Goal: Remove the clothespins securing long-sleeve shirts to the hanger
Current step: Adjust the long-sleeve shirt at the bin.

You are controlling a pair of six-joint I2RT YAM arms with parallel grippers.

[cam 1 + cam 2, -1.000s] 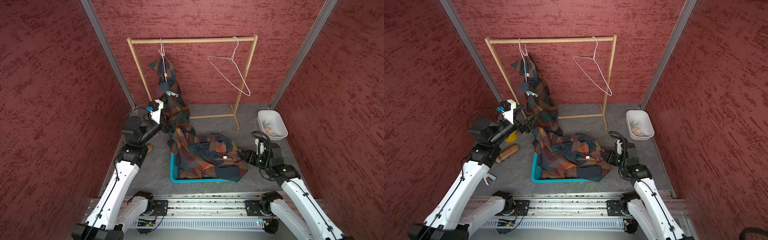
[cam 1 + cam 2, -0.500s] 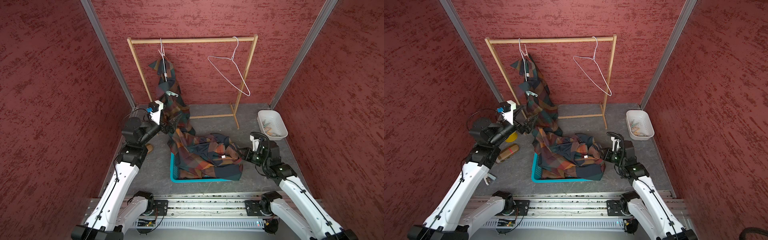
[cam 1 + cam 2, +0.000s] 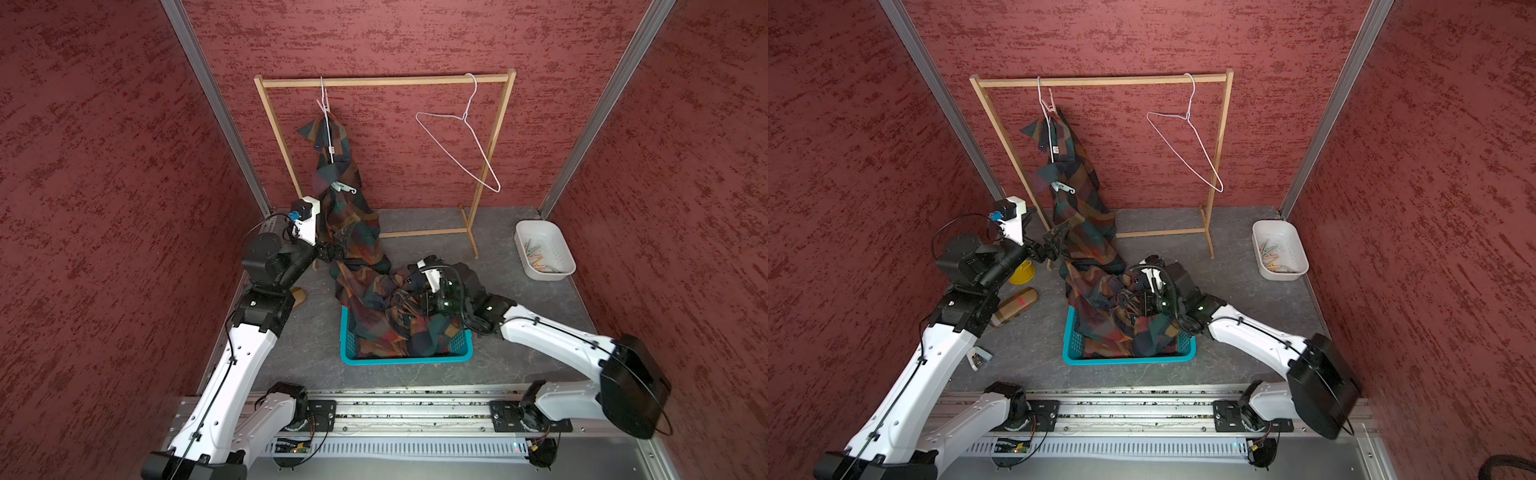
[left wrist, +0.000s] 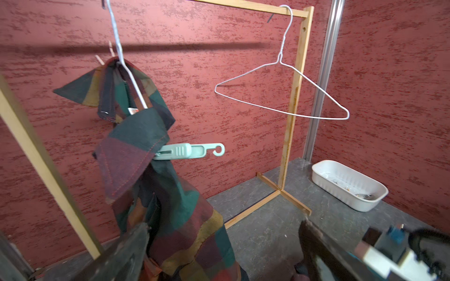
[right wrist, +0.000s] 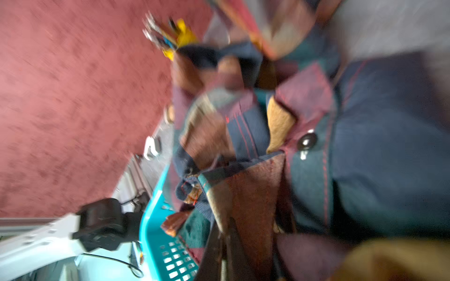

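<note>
Left wrist view: mint clothespin [image 4: 187, 151] clipped on hanging shirt [image 4: 155, 194] at left end of rack [image 4: 295, 97]; left gripper [image 4: 224, 223] open below it; right gripper [image 5: 225, 243] clamped on second shirt [image 5: 389, 146] in teal basket [image 5: 155, 219], worktop front-centre.

The hanging shirt [image 4: 155, 136] is plaid in blocks of dark green, navy, maroon and mustard, red-stitched at the collar; the heaped shirt [image 3: 374, 328] shows the same blocks. The lower clothespin [image 4: 182, 152] is pale mint; the upper clothespin [image 3: 1052, 106], small in view, looks pale pink. The basket [image 3: 407, 358] is teal, the tub [image 3: 548, 273] white, the floor [image 3: 307, 349] mottled grey.
</note>
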